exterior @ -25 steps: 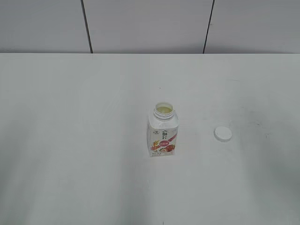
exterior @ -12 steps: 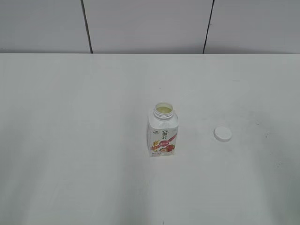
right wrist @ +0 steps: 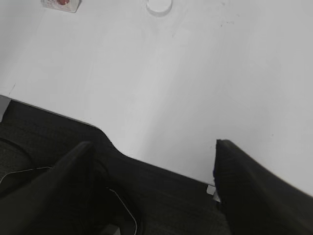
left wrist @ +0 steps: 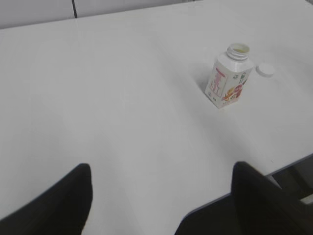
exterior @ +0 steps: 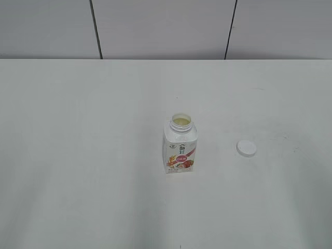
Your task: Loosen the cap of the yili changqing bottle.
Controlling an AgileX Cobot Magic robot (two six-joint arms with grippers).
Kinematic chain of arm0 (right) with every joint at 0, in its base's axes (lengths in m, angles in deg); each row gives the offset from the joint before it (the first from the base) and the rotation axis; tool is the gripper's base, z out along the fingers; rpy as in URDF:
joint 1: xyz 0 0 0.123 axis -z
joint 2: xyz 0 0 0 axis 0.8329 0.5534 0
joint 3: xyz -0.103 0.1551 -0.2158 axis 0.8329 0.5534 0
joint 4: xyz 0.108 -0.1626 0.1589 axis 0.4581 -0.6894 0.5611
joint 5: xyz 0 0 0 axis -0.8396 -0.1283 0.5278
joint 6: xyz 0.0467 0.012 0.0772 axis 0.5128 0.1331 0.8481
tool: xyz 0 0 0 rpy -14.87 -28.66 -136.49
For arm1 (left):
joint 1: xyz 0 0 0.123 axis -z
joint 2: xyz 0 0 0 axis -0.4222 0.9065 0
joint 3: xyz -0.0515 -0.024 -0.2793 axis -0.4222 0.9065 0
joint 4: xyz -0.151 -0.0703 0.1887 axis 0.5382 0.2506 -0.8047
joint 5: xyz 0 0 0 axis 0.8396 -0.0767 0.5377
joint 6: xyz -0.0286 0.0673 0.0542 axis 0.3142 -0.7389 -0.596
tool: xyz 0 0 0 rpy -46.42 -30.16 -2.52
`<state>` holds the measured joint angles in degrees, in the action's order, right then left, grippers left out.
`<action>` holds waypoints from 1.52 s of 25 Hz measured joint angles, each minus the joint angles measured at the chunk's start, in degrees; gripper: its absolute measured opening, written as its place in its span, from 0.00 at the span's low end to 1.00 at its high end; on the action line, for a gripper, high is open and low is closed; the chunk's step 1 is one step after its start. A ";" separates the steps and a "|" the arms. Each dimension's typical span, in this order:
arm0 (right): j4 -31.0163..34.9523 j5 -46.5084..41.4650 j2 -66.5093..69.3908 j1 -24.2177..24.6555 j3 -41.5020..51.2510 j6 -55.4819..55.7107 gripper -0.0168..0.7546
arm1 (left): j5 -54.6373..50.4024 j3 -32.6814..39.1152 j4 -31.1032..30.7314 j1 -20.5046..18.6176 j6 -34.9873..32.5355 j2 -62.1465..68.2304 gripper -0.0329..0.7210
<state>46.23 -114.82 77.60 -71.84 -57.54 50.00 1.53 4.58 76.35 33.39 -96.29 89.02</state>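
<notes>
- The white table [exterior: 78, 155] filled the exterior view, with neither arm over it.
- The yili changqing bottle [exterior: 180, 146] stood upright near the table's centre, neck uncapped, pale liquid visible inside.
- The cap [exterior: 246, 148] lay flat on the table to the bottle's right, well apart.
- The left gripper [left wrist: 161, 196] had its jaws spread wide, holding nothing, well short of the bottle.
- The right gripper [right wrist: 151, 181] was likewise spread apart and empty, at the table's near edge.

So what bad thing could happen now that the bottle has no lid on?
The yili changqing bottle stands upright and open, with pale liquid showing in its neck. A bump from an arm coming back in could tip it and spill the drink across the table. The cap lies loose to the right, so it might get knocked or rolled away.
</notes>
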 joint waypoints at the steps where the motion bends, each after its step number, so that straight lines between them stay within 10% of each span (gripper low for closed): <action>1: 0.00 0.00 -0.63 0.00 0.06 0.00 0.79 | 0.00 0.00 0.00 0.00 0.00 -1.24 0.75; 30: -6.25 0.18 -21.07 0.00 0.23 6.05 0.79 | 0.00 0.46 0.38 -0.26 0.12 -3.16 0.75; 38: -6.61 0.18 -21.07 9.40 0.23 6.05 0.79 | 0.00 0.46 0.39 -7.40 0.12 -3.16 0.75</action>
<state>39.62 -114.63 56.53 -62.44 -57.32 56.05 1.53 5.05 76.74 25.99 -96.17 85.85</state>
